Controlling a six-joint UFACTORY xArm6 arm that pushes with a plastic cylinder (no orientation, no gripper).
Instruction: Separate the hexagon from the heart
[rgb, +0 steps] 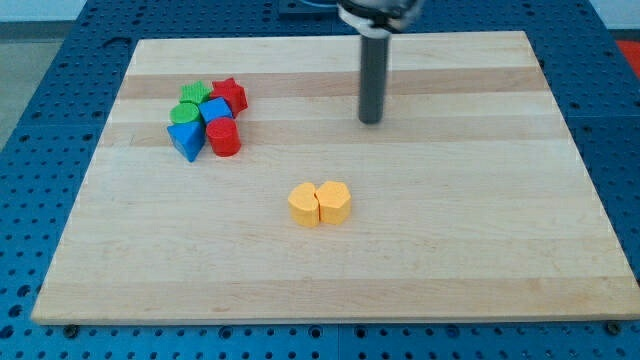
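Observation:
A yellow hexagon (304, 204) and a yellow heart (335, 202) lie touching side by side near the middle of the wooden board (480, 250), the hexagon on the view's right. My tip (371, 121) is on the board above and a little to the right of the heart, well apart from both yellow blocks.
A cluster of blocks sits at the view's upper left: a green star (196, 93), a red star (230, 95), a green cylinder (185, 112), a blue cube (215, 110), a blue triangle (186, 139) and a red cylinder (224, 137).

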